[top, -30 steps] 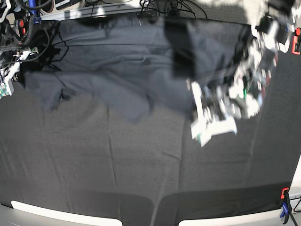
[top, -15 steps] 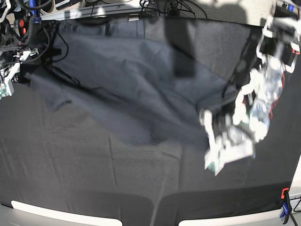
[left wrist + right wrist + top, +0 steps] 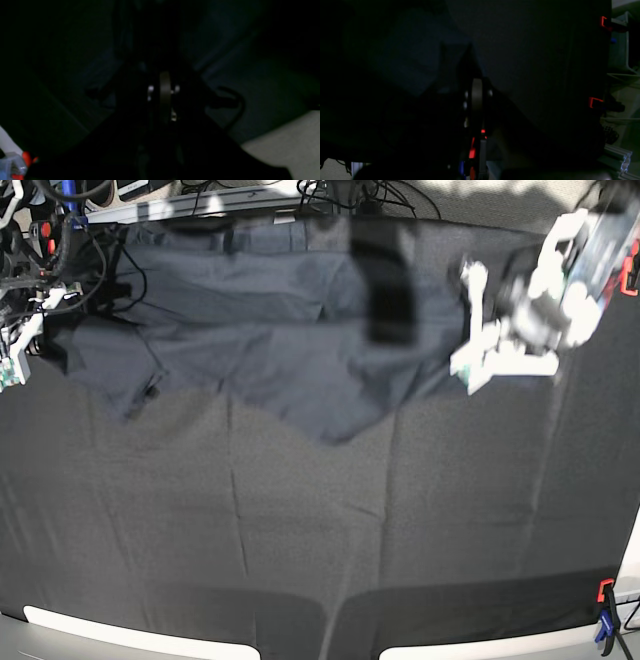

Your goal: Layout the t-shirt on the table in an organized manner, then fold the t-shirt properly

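Observation:
The dark navy t-shirt (image 3: 280, 340) is stretched wide along the far part of the black-clothed table (image 3: 300, 530), with its lower edge hanging unevenly. My left gripper (image 3: 468, 372), white and blurred, holds the shirt's right edge. In the dim left wrist view its jaws (image 3: 163, 72) look closed with shirt fabric (image 3: 262, 100) around them. My right gripper (image 3: 45, 340) is at the shirt's left end by the table's left edge. In the right wrist view it (image 3: 476, 82) looks shut, with the shirt (image 3: 407, 65) to its left and table cloth (image 3: 532, 62) to its right.
Cables and gear (image 3: 330, 195) crowd the far edge and the far left corner. A clamp (image 3: 605, 595) sits at the front right corner and a red one (image 3: 630, 275) at the right edge. Three clamps (image 3: 595, 102) show in the right wrist view. Pale floor (image 3: 287, 145) lies past the table.
My left arm swung from low at the right up toward the far right, pulling the shirt's right edge with it. The shirt now spreads wider and flatter. The right arm stayed put.

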